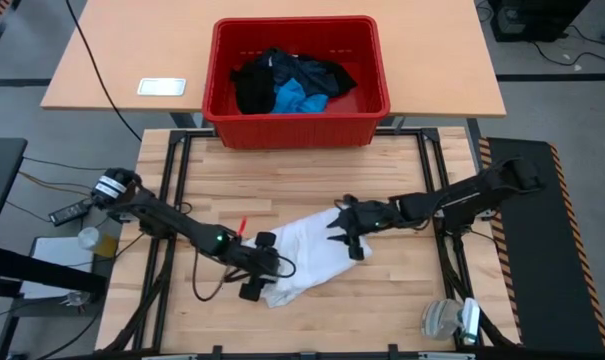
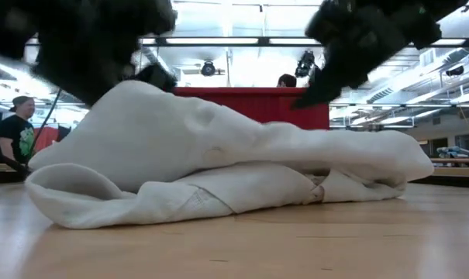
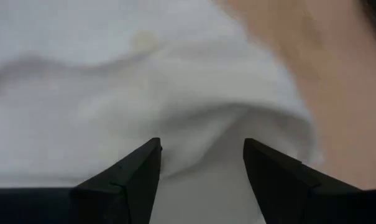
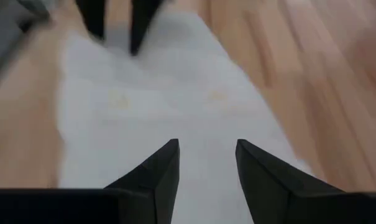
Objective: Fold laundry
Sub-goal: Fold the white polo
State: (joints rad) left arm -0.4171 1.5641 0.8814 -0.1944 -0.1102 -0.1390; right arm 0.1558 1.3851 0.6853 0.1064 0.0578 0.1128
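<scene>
A white shirt (image 1: 317,255) lies crumpled in the middle of the wooden table (image 1: 382,310), its lower folds (image 2: 187,203) on the boards. My left gripper (image 1: 274,270) is at the shirt's left end, part open over its cloth. My right gripper (image 1: 340,235) hovers open over the shirt's far right part, and in the low view its fingertips (image 2: 308,97) stand above the cloth. More laundry, black and bright blue (image 1: 292,85), lies in the red crate (image 1: 297,125) beyond the table's far edge. My left gripper is above a bulging fold of the shirt (image 3: 203,146) with its two fingers apart, near the shirt's left end. The fingers come slanting down from the table's left. That part stands up as a hump (image 2: 137,97), and the rest of the shirt lies slack on the table.
A small red object (image 1: 243,224) sits on the left arm near its wrist. Bare wood stretches between the shirt and the crate and along the near edge. A clear cup-like object (image 1: 442,318) sits at the near right corner. People show in the room behind.
</scene>
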